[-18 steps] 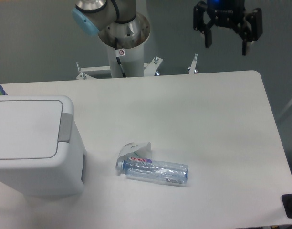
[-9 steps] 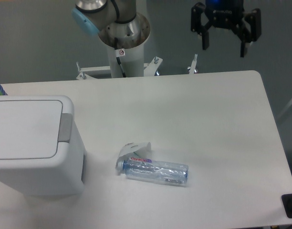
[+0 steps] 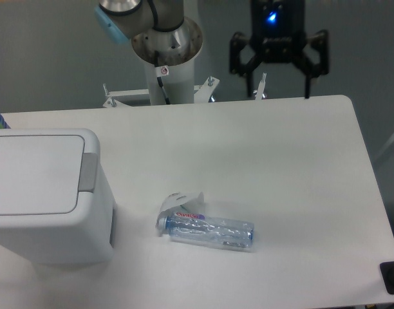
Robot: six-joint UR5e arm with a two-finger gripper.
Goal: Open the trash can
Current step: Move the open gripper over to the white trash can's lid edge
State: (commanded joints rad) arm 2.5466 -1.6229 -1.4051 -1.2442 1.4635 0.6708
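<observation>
Since the earlier frames, the gripper [image 3: 277, 80] has shifted leftward and lower along the far edge of the scene; the other items lie as they did.

One white counter [image 3: 274, 167] fills most of the view, its far right corner rounded.

One trash can [image 3: 49, 199], a large boxy white bin with rounded corners, stands at the near left of the counter, cut off by the left border. Its flat lid panel [image 3: 33, 170] lies closed and level, and one grey push tab [image 3: 88, 172] sits on the lid's right edge.

One arm base [image 3: 166, 51], a white column with a blue-capped joint, rises behind the far edge of the counter.

One black gripper hangs above the far edge, right of the base, with a blue light lit on its body. Its two fingers [image 3: 246, 67] are spread wide apart and hold nothing. It is well apart from the trash can.

One clear plastic bottle [image 3: 210, 232] lies on its side near the middle of the counter, cap end leftward, touching one small white scrap [image 3: 184, 198] at its upper left.
</observation>
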